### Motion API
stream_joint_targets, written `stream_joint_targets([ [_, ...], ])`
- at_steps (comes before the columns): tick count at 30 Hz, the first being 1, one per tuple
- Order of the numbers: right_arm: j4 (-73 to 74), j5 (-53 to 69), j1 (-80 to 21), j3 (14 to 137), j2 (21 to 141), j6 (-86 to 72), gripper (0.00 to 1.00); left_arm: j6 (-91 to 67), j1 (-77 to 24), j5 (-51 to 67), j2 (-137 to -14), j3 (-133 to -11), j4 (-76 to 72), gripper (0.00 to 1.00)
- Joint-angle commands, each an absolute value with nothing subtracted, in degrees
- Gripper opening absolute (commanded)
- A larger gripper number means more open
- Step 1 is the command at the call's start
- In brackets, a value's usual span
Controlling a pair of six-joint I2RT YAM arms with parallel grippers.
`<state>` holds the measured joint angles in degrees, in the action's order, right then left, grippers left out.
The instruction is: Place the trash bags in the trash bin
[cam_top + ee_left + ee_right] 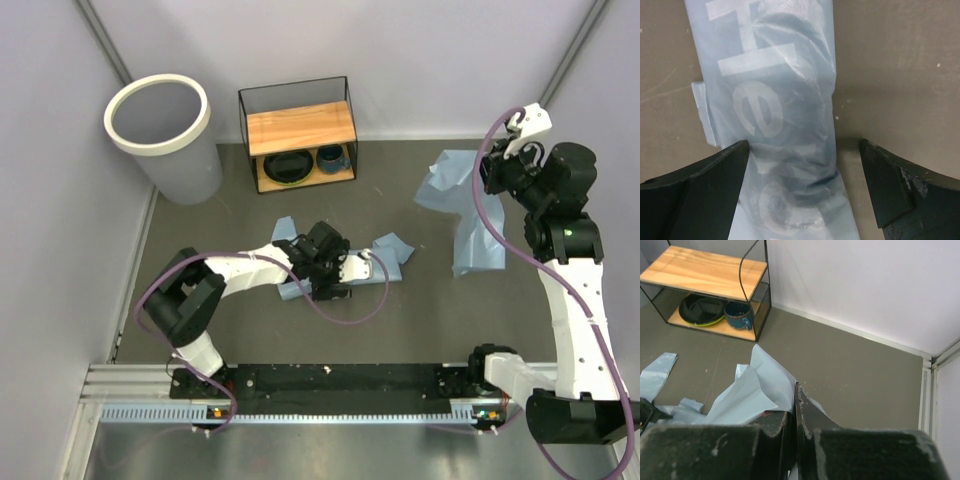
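A light-blue trash bag [392, 250] with white lettering lies stretched on the grey floor mid-scene. My left gripper [327, 268] hovers low over it, open. In the left wrist view the bag [775, 100] runs between the spread fingers [710, 185] of that gripper [802, 167], nearer the left one. A second trash bag [462, 205] hangs crumpled at the right, with my right gripper [497, 168] shut on its upper edge. The right wrist view shows this bag's film [747, 390] pinched at the closed gripper [796, 392]. The trash bin [160, 140] stands upright at the back left, its inside partly visible.
A black-wire wooden shelf [300, 128] stands against the back wall beside the bin, holding a dark bowl [700, 310] and a cup [738, 315] on its lower board. Walls close in the floor on the left, back and right.
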<state>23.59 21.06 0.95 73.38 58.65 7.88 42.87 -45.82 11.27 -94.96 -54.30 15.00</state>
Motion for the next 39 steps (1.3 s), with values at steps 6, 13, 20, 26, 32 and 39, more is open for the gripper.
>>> stream_joint_targets([
  [6, 22.1, 20.9, 1.5, 73.5, 57.9, 8.4, 0.00, 45.4, -45.3, 12.5, -101.8, -63.3, 17.7, 0.64],
  [13, 22.3, 20.4, 1.5, 72.8, 56.1, 8.7, 0.00, 40.5, -40.4, 21.1, -97.0, -70.9, 28.2, 0.00],
  [20, 22.3, 20.4, 1.6, 72.1, 54.9, 7.8, 0.00, 35.8, -31.6, 26.4, -92.5, -93.7, 35.5, 0.00],
  [26, 22.3, 20.5, 1.6, 71.7, 55.3, 7.6, 0.00, 28.2, -24.1, 23.4, -92.7, -103.8, 13.1, 0.00],
  [32, 22.3, 20.0, 1.6, 71.3, 55.5, 7.6, 0.00, 29.7, -20.4, 14.4, -104.0, -114.4, -5.0, 0.00],
  [39, 22.2, 19.6, 1.6, 70.2, 55.8, 8.4, 0.00, 29.5, -16.8, 18.7, -116.3, -122.5, -11.4, 0.00],
])
